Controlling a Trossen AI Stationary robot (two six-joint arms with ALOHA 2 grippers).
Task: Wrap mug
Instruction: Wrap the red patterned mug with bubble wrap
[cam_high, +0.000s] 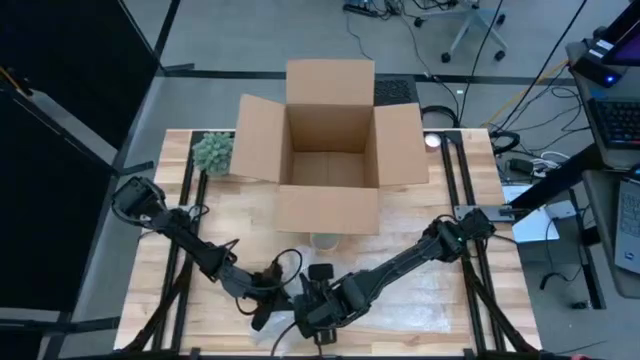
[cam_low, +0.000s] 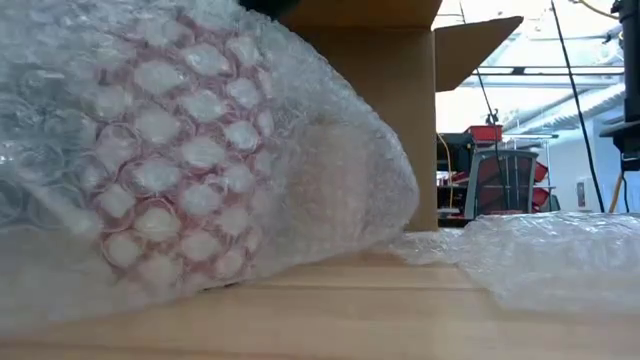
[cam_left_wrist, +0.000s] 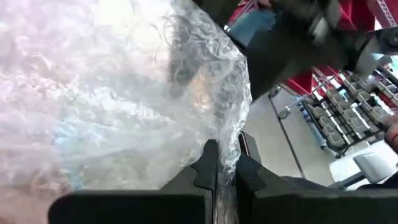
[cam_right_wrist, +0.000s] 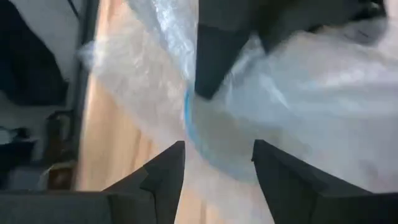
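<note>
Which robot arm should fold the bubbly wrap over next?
Probably the left: its end effector is shut on the bubble wrap. The right end effector is open beside it, holding nothing.

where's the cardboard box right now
In the high view the open cardboard box sits at the far middle of the table, a small plant beside its left flap.

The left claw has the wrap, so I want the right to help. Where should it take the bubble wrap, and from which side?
Judging by the pictures, take the loose flat edge of the bubble wrap lying on the table, not the bulging part. Come in low from the right arm's side; the thin sheet there fits between the open right claw. The left claw pinches another fold.
</note>
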